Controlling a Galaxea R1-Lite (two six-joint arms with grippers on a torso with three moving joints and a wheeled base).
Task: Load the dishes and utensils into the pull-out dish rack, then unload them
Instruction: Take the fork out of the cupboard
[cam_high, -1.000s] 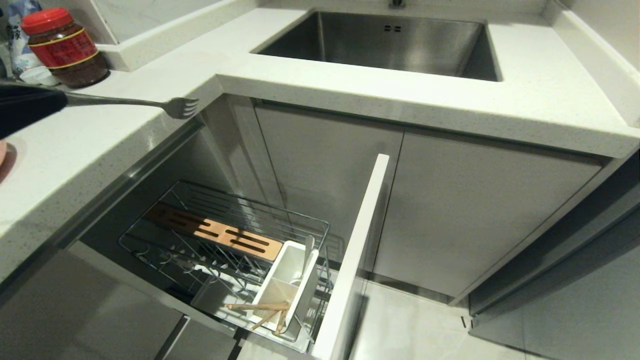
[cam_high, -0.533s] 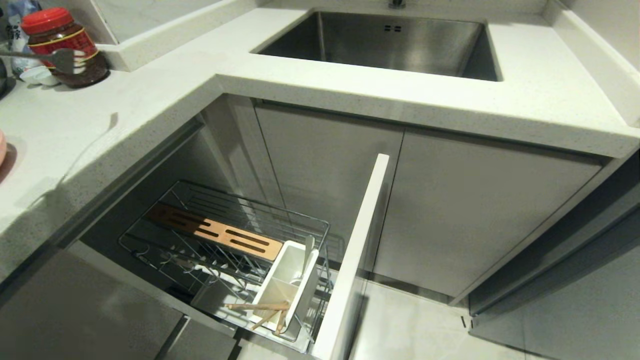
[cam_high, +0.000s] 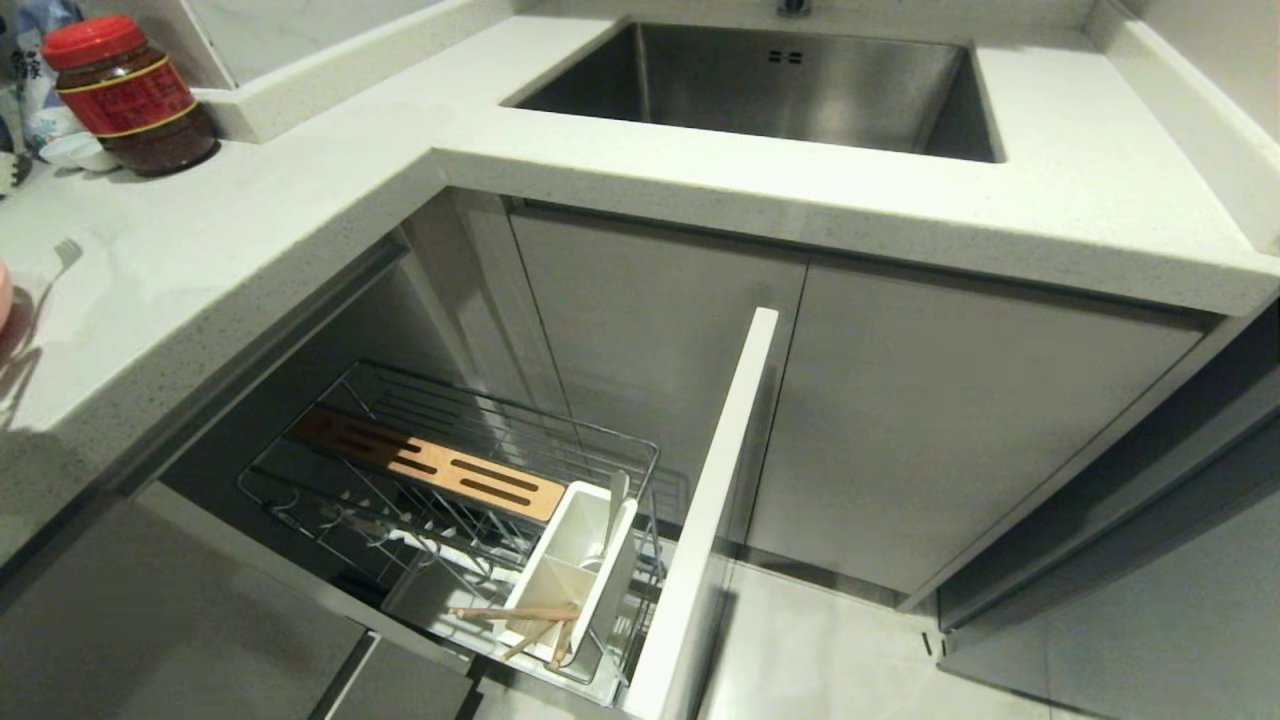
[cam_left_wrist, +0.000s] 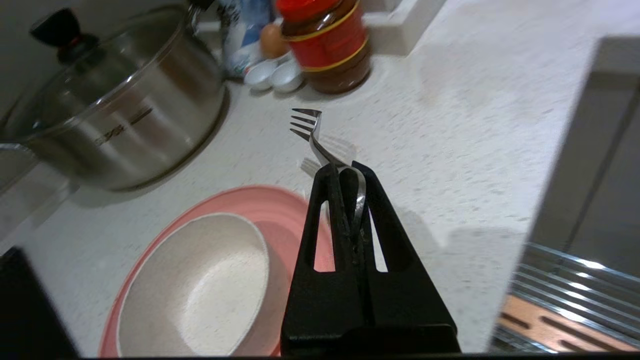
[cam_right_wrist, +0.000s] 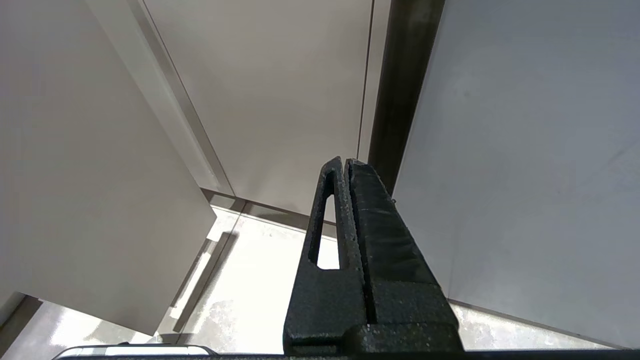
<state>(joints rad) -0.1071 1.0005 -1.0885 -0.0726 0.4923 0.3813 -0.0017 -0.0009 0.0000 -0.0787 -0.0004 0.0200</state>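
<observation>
Rack (cam_high: 450, 480) sits pulled out, well off to the side of the left claw (cam_left_wrist: 345, 172), chopsticks (cam_high: 520, 620) in its cup. Plate (cam_left_wrist: 280, 210) and bowl (cam_left_wrist: 200, 280) lie right beneath it. Claw's clamped on the fork (cam_left_wrist: 312, 135), tines forward over the counter, probably unloading it. Right claw (cam_right_wrist: 345, 162) parked, pinched shut.

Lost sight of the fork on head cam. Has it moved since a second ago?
Yes. The fork, clamped in the left gripper, swung left, away from the counter corner above the pull-out dish rack, past the red-lidded jar to the plate.
</observation>
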